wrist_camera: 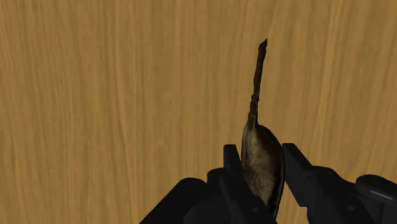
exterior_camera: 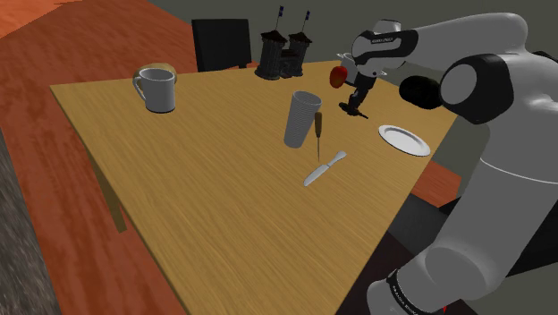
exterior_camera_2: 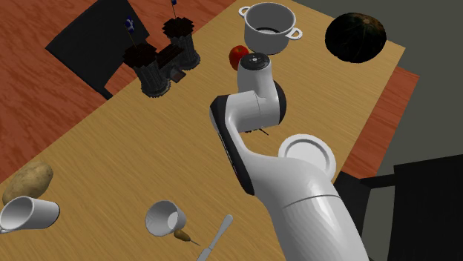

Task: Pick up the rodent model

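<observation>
The all-black two-finger end effector (wrist_camera: 261, 150) is clamped on the mottled brown, long-tailed rodent model (wrist_camera: 261, 162) (its thin tail sticks out past the fingertips) over the light wooden desk (wrist_camera: 95, 95). A round white plate (exterior_camera: 403, 140) lies nearby.

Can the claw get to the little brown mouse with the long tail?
Yes, it looks so: the mouse sits right between the two black fingers of the claw, which seem to clasp its sides. Nothing is in the way, and the wooden table lies behind it.
</observation>
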Motion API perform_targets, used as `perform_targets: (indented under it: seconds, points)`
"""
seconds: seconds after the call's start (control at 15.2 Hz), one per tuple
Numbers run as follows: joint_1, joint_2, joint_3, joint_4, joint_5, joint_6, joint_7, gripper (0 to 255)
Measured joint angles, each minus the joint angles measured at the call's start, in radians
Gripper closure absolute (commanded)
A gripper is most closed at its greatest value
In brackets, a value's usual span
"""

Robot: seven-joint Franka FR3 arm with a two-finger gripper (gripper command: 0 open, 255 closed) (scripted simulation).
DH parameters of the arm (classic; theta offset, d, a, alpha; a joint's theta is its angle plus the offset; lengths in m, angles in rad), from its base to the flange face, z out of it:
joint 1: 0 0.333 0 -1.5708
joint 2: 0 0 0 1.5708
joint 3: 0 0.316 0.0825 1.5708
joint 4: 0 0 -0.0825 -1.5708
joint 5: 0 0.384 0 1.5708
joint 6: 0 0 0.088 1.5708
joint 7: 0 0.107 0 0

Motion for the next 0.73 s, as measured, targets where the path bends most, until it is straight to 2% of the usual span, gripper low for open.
perform_targets:
  seconds: [0.4,0.73]
  points:
    - [0.000,0.001,0.000,0.001,0.000,0.000,0.000,255]
    - [-0.003,-0.006,-0.002,0.047,-0.002,-0.052,-0.003,255]
